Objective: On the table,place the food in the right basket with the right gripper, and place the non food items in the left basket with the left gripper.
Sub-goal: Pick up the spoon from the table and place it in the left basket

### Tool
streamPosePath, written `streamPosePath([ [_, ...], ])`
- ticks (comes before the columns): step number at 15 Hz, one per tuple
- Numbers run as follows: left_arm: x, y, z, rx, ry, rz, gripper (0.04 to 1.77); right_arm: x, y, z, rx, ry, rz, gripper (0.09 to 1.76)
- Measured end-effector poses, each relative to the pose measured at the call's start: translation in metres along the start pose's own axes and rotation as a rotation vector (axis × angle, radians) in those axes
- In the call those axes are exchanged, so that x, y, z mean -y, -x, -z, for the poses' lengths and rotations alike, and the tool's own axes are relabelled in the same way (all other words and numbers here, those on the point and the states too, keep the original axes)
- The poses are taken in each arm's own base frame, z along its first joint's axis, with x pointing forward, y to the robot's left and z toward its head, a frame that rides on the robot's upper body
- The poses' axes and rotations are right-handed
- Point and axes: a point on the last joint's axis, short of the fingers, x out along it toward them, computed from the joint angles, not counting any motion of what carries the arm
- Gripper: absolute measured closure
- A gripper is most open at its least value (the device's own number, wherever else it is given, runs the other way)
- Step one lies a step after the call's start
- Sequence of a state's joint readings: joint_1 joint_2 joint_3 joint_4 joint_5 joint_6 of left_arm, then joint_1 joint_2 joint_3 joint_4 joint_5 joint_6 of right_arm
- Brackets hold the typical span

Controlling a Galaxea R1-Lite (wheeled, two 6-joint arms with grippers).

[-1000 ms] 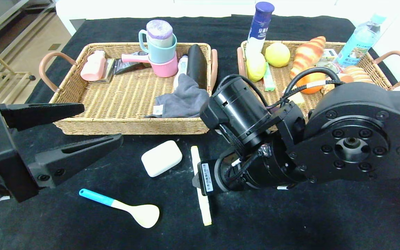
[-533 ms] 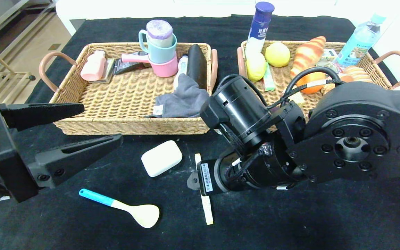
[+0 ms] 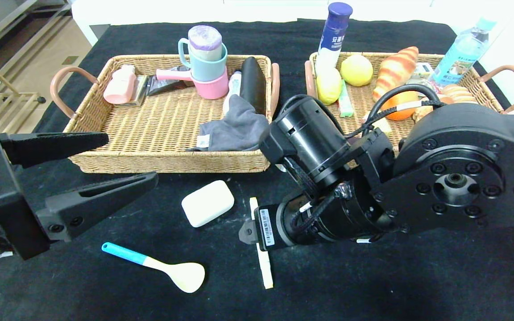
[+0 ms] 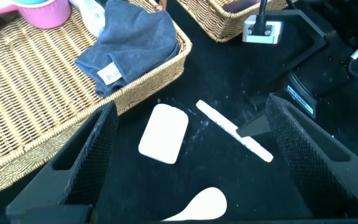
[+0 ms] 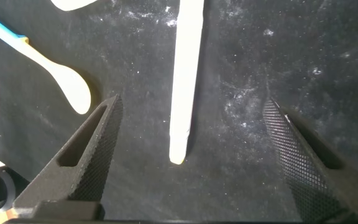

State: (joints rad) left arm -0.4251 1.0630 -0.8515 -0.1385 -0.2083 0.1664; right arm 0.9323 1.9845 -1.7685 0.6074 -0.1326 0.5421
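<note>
A thin white stick with a yellow tip (image 3: 262, 267) lies on the black table in front of the baskets. My right gripper (image 3: 257, 235) hangs over it, mostly hidden under its own wrist. In the right wrist view the right gripper (image 5: 191, 102) is open, with the stick (image 5: 185, 81) between its jaws and untouched. A white rounded bar (image 3: 207, 203) and a cream spoon with a blue handle (image 3: 159, 266) lie to the stick's left. My left gripper (image 3: 130, 158) is open and empty at the near left. In its wrist view (image 4: 191, 106) it faces the bar (image 4: 164, 133) and the stick (image 4: 235, 130).
The left wicker basket (image 3: 167, 162) holds cups, a grey cloth, a pink bottle and a black case. The right wicker basket (image 3: 484, 84) holds lemons, bread and an orange. A spray bottle (image 3: 333, 33) and a water bottle (image 3: 460, 51) stand at its back.
My right gripper has opened over the white stick, and a fingertip now shows beside it. The stick has moved a little. The left arm has not moved.
</note>
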Motion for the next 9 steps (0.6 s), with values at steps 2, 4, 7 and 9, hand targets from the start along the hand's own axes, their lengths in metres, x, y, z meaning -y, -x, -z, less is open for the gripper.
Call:
streamPosePath([
  [2, 0.000, 0.000, 0.000, 0.001, -0.001, 0.000, 0.09, 0.002, 0.005, -0.002, 0.010, 0.005, -0.001, 0.19],
  [4, 0.000, 0.001, 0.000, 0.002, -0.001, 0.000, 0.09, 0.007, 0.014, -0.006, 0.032, 0.020, -0.001, 0.18],
  [7, 0.000, 0.001, 0.000, 0.002, -0.001, 0.000, 0.09, 0.018, 0.034, -0.014, 0.077, 0.062, 0.001, 0.17],
  [9, 0.000, 0.001, 0.000, 0.001, -0.001, 0.000, 0.09, 0.027, 0.049, -0.017, 0.106, 0.083, 0.007, 0.16],
])
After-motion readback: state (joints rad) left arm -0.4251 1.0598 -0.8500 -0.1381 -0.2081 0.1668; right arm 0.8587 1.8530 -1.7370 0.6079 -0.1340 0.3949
